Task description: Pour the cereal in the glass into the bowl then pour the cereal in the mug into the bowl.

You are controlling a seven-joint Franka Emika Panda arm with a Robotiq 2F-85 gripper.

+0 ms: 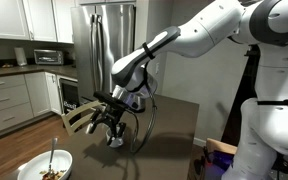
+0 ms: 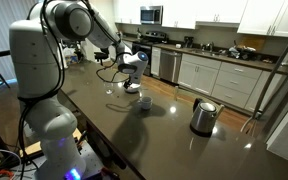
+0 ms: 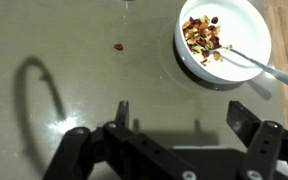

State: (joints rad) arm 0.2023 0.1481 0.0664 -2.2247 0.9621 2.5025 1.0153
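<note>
Cereal [image 3: 204,35] lay in the bowl [image 3: 249,25] with a spoon [image 3: 269,68], upper right of the wrist view. The claw [image 3: 181,120] hung at bottom centre, fingers [image 3: 123,113] apart and empty, so the bowl sat up and right of it on the counter [image 3: 64,40].

White 7-joint robot arm [image 1: 214,30] stretches out from its base approx. level at the upper link, then bends at the elbow. The forearm slopes down toward the wrist, and this pose shows in both exterior views [image 2: 84,22]. At the wrist end hangs the black 2-finger Robotiq gripper [image 1: 111,122], pointing down at a slant, also seen in an exterior view [image 2: 134,70]. In the wrist view the gripper [image 3: 181,125] comes in from the bottom edge. Its 2 black fingers [image 3: 122,112] are spread wide, 1 per side, w/ nothing between them.
</note>
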